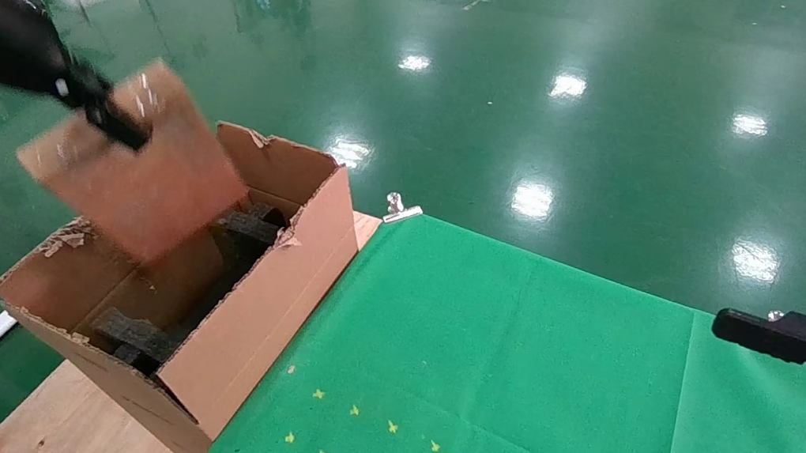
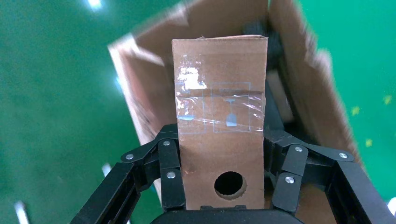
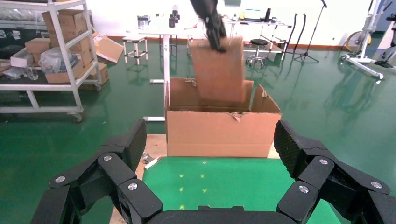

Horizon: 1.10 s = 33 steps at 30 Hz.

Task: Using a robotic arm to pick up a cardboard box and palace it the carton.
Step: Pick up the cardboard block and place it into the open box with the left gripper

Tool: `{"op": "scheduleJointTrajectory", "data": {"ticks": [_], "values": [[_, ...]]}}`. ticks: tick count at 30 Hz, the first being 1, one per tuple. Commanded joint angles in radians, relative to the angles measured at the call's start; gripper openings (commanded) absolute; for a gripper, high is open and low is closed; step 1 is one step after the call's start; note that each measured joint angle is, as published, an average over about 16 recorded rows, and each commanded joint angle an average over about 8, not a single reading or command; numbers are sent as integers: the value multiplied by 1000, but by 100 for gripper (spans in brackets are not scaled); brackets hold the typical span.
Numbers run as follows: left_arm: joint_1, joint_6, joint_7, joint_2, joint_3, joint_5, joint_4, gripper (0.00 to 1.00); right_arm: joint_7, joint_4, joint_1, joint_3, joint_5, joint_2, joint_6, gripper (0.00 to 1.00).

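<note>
Carton (image 1: pixel 255 308) sat at the table's left edge. Cardboard box (image 1: pixel 141 163) hung tilted over its open top, lower end inside, clamped by left gripper (image 2: pixel 229 186). Right gripper (image 3: pixel 210 154) parked over green cloth (image 1: pixel 509 370), fingers spread.

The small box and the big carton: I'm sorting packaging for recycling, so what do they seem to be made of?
The small box, held in the left pincer, looks like plain brown cardboard with glossy clear tape glinting across it. The big carton looks like corrugated cardboard with ragged torn edges; the black blocks inside appear to be foam.
</note>
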Motion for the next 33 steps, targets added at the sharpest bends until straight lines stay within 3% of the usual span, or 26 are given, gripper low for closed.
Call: {"op": "scheduleJointTrajectory", "data": {"ticks": [1,7,16,25,33], "values": [[43,-18,16,11,20,14,53,0,0,0,0,0,0,0,0,100],[135,-103,69,49,34,8,193,0,0,0,0,0,0,0,0,100],[186,-210,158,120,37,16,415,0,-1,0,0,-1,1,0,0,100],[252,-325,165,222,43,30,645,0,-1,0,0,-2,1,1,1,100],[328,-453,196,272,35,19,761,0,-1,0,0,-2,1,1,1,100]]}}
